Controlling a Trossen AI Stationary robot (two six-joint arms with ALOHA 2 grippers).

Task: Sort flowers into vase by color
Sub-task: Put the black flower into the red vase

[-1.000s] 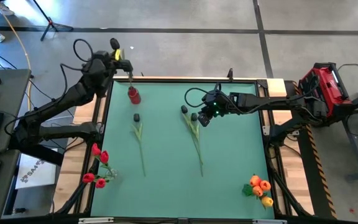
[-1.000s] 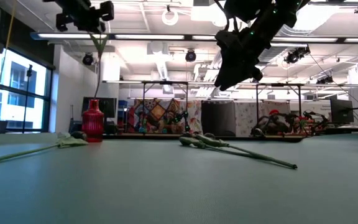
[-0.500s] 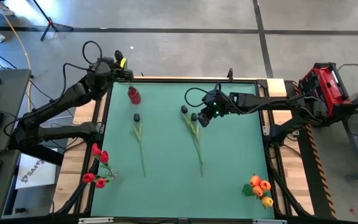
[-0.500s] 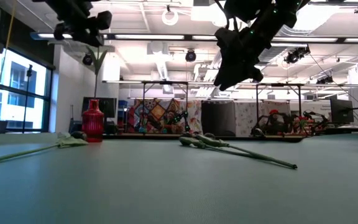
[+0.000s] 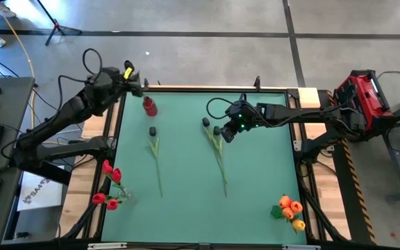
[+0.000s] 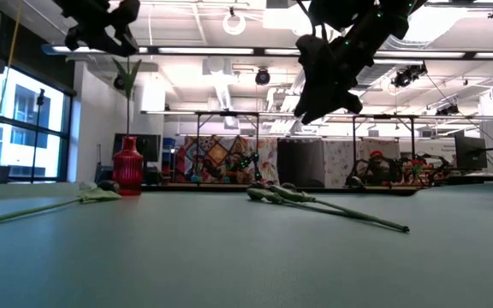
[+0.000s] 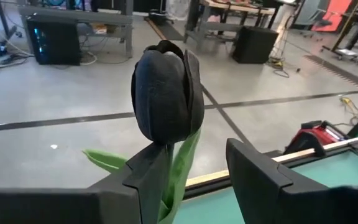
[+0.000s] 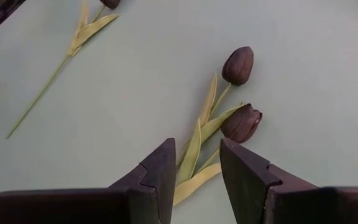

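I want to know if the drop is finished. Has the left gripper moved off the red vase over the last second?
No. In the high view the left gripper was already off the table's far-left corner; it still sits there, fingers open.

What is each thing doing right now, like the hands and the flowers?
left hand: open, beside the standing tulip's stem.
standing tulip: upright above the red vase.
red vase: upright on the table.
right hand: open, empty, hovering over the tulip pair.
tulip pair: lying flat, side by side.
lone tulip: lying flat.
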